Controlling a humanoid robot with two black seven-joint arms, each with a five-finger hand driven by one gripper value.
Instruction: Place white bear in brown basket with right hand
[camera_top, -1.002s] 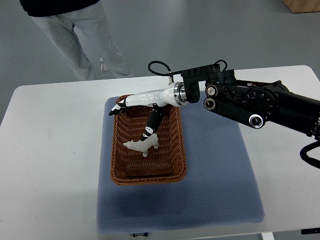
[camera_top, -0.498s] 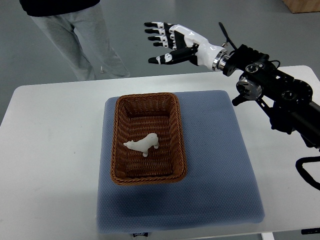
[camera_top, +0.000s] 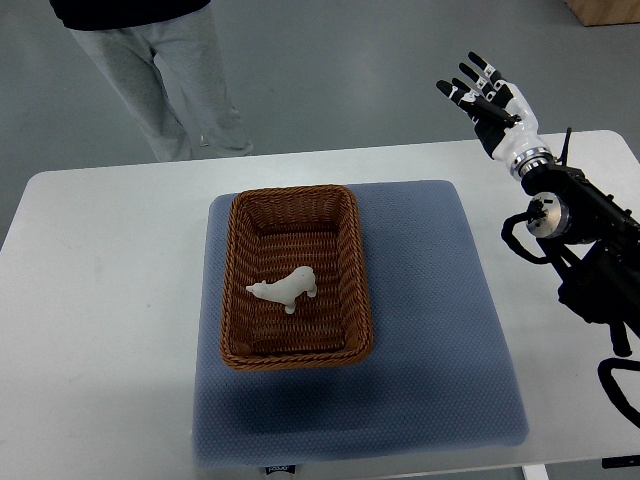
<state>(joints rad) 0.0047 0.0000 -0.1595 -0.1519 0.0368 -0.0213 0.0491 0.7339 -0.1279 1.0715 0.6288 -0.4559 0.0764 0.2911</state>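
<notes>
Fingers (camera_top: 470, 78) of my right hand (camera_top: 492, 104) were spread wide and held nothing, raised at the upper right of the frame, beyond the far edge of the counter (camera_top: 110, 300). My dark arm came in from the right edge below it. At the centre, the white bear (camera_top: 286, 290) lay on the floor of the brown basket (camera_top: 295, 205), which sat on a blue-grey mat (camera_top: 430, 330). A person (camera_top: 160, 70) in grey trousers stood at the upper left.
</notes>
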